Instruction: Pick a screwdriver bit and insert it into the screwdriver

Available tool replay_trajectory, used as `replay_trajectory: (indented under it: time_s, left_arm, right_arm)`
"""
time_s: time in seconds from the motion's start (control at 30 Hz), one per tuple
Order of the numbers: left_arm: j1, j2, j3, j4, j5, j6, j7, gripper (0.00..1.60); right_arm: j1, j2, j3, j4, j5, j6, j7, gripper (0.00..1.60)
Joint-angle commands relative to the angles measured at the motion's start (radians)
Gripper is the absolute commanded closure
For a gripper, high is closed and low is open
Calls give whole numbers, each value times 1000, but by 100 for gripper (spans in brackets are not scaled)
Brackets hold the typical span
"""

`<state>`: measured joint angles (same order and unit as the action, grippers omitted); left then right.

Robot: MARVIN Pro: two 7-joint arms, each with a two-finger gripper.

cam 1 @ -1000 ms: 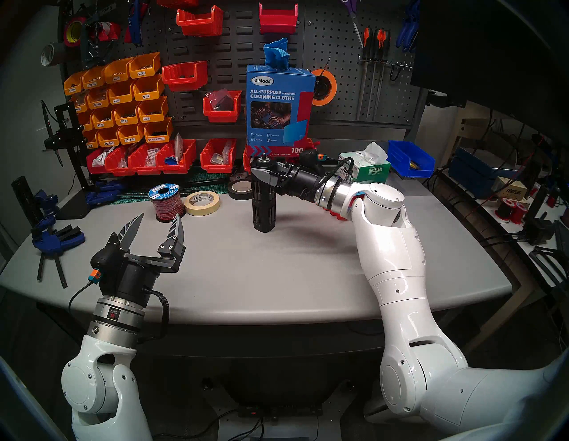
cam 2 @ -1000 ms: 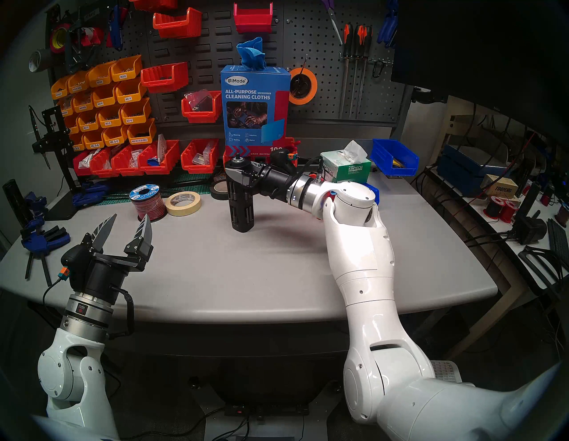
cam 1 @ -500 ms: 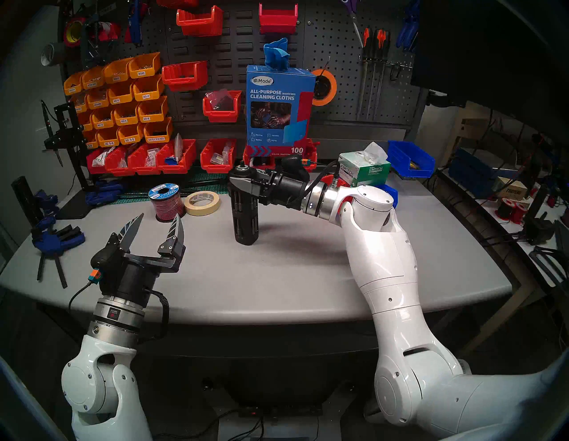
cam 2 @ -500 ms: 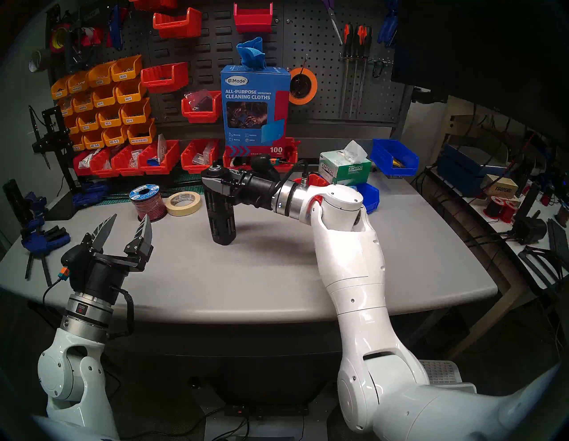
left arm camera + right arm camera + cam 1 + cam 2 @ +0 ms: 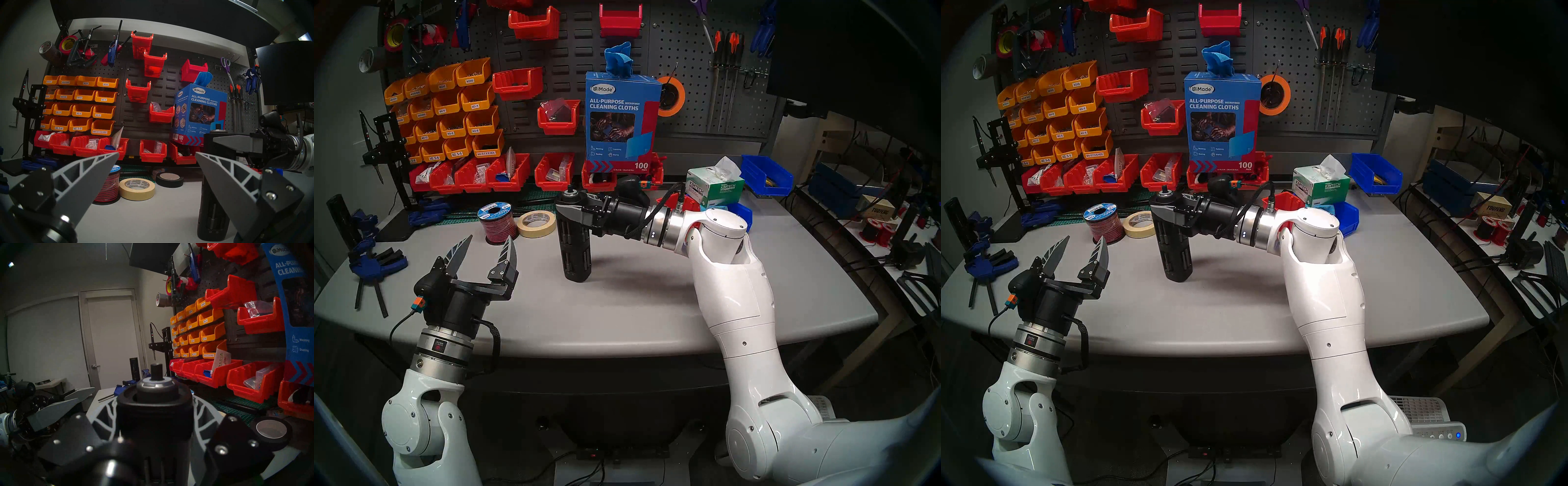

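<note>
the screwdriver (image 5: 574, 237) stands upright on the tabletop (image 5: 636, 305), slightly tilted, with the right hand (image 5: 573, 212) clamped around its upper part, one finger on each side. silvery rods show in its side slots, and a short dark stub sticks up from the silver-ringed top (image 5: 156, 372); whether that is a seated bit cannot be told. over the last second the right arm has slid the screwdriver leftward and nearer the front edge, from in front of the black tape roll (image 5: 169, 177) to a spot just right of the masking tape (image 5: 536, 224) and the wire spool (image 5: 495, 224). the left hand (image 5: 487, 253) has not moved: it hangs over the front left of the tabletop, fingers spread wide, holding nothing. in the left wrist view the screwdriver now sits just behind its right finger (image 5: 226, 178). the move seems meant to bring the tool within the left hand's reach, so that it can draw a bit from a slot while the right hand steadies the body. no bit has been picked yet, so the task looks to be at an early stage.
</note>
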<state>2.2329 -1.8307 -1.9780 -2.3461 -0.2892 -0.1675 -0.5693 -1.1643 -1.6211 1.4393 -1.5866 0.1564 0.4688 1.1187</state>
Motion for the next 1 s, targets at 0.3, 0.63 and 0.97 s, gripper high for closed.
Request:
replay_trajectory:
  time_s: [0.3, 0.63, 0.97]
  left_arm:
    - [-2, -2, -1, -33, -2, -6, 1, 0]
    - [-2, -2, -1, -34, -1, -6, 1, 0]
    - [-2, -2, -1, -34, -2, -6, 1, 0]
  right_arm:
    - [5, 19, -28, -78, -39, -1, 0, 160]
    - [3, 20, -27, -73, -45, 1, 11, 92]
    - [12, 16, -20, -64, -45, -5, 22, 15]
